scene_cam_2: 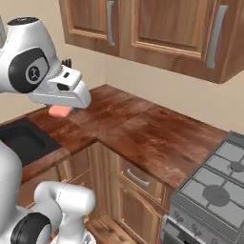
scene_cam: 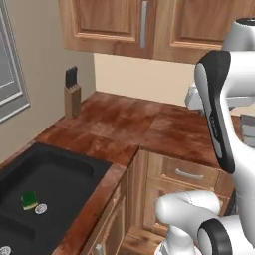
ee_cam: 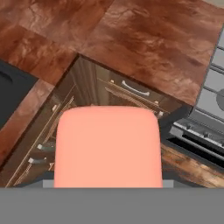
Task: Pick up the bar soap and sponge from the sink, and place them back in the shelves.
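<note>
The salmon-pink bar soap point(ee_cam: 107, 146) sits close in front of the hand camera, held up in the air over the counter's inner corner. In the right base view the bar soap point(scene_cam_2: 58, 112) peeks out under the white hand, with my gripper point(scene_cam_2: 62, 107) shut on it; the fingertips are hidden by the hand and the soap. The sponge point(scene_cam: 29, 200), yellow with a green top, lies in the black sink point(scene_cam: 64, 172) beside a round silver drain point(scene_cam: 41, 208). The shelves are out of view.
A reddish-brown L-shaped counter point(scene_cam: 129, 124) runs from the sink to a stove point(scene_cam_2: 219, 186) on the right. A knife block point(scene_cam: 72, 95) stands at the back left corner. Wooden wall cabinets point(scene_cam: 144, 25) hang above; drawers point(scene_cam_2: 138, 178) lie below the counter.
</note>
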